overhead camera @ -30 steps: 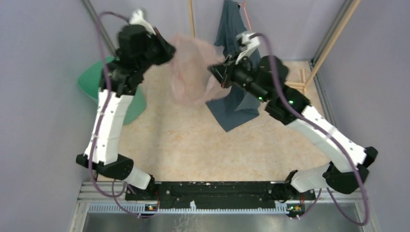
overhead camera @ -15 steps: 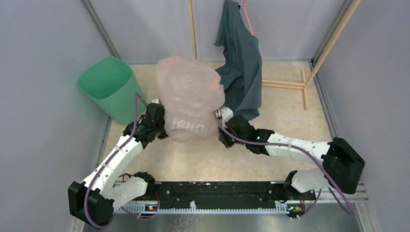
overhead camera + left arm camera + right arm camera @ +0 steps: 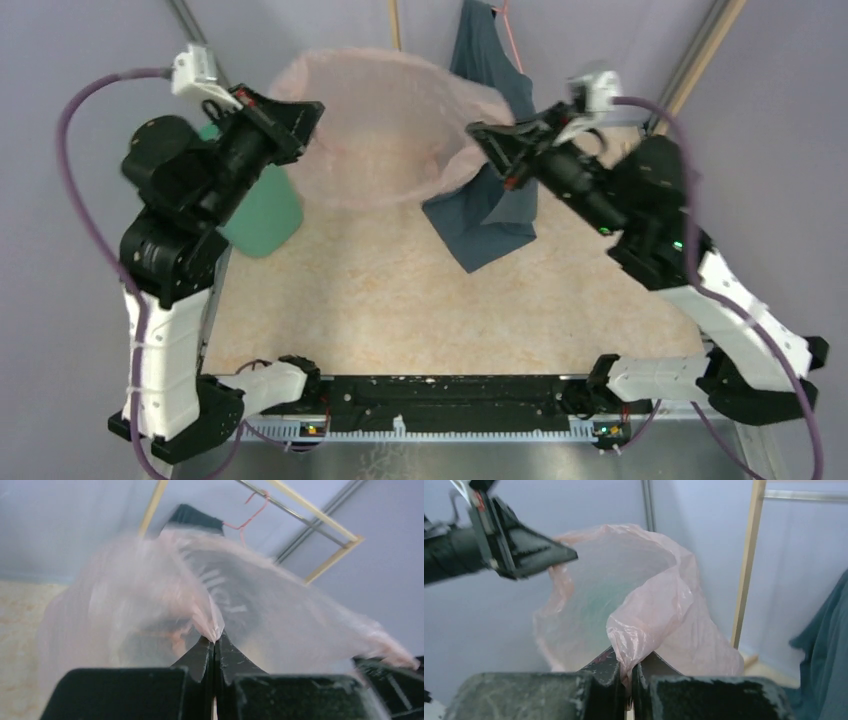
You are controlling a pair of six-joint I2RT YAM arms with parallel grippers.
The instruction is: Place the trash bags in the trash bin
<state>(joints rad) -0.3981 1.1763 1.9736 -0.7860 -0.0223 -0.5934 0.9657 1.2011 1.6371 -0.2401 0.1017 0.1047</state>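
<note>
From above: clamps the left gripper (image 3: 308, 108) and the right gripper (image 3: 478, 131) onto opposite edges of the trash bag (image 3: 385, 135), stretching the pink film wide and high in the air between them. Shows the trash bin (image 3: 262, 215) standing at the left wall, largely hidden under the left arm (image 3: 185, 190), with the bag's left end near it but not inside. Shows the garment (image 3: 490, 215) hanging just behind the right gripper; cannot tell whether touching the film. From the left wrist: pinches a pleat of film between fully closed jaws, the bag billowing ahead. From the right wrist: bites the near rim fold equally tight, looking across the open mouth to the left gripper on the far rim, green tinting through the film. On progress, as a judgement: lifted and spread open, not yet in the bin; left to do, bringing the bag over the rim, lowering and releasing.
</note>
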